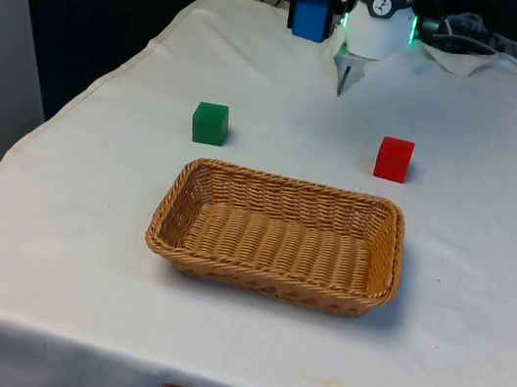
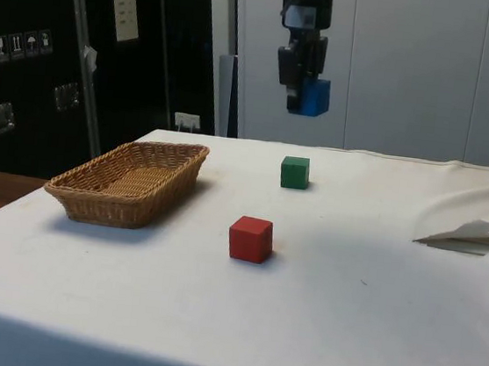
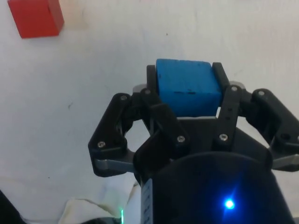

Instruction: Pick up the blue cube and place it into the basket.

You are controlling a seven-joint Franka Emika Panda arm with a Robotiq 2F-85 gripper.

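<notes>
Side view, upper centre: gripper (image 2: 301, 88) clenched on blue cube (image 2: 312, 96), lifted well above table; pick looks done, carry to wicker basket (image 2: 130, 179) and release remain.

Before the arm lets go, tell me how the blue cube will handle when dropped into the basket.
The blue cube looks rigid: its edges stay square between the gripper fingers. Its flat faces suggest it should settle, not roll. The basket has a ribbed woven floor, so it may land slightly tilted.
</notes>
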